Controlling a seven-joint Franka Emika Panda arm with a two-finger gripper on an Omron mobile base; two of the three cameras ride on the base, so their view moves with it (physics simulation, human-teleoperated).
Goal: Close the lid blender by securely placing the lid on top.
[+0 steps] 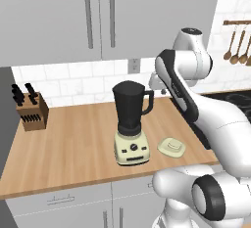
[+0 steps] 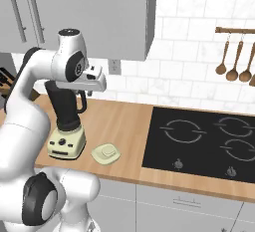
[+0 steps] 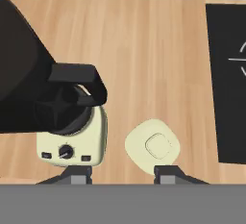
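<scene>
**Lid lies below our open hand, just to the jar's handle side**

We hold our gripper (image 3: 123,172) high above the counter with its two finger tips spread wide and nothing between them. Looking down along the hand, the lid (image 3: 153,146) sits flat on the wooden counter (image 3: 153,59), cap upward, almost directly under us but shifted toward one finger tip rather than centred in the gap. We judge a small sideways correction comes before any straight descent. The lid is roundish, so no long axis dictates how we turn the wrist.

Just beside it stands the blender (image 1: 130,124), its cream base close to the lid but apart from it, and its dark jar open at the top. The jar's side handle points toward the lid's side, so a lowering hand must keep off it.

Beyond the lid, bare wood gives room on the way to the cooktop (image 2: 199,141). Farther off, a knife block (image 1: 30,109) stands well apart.
</scene>
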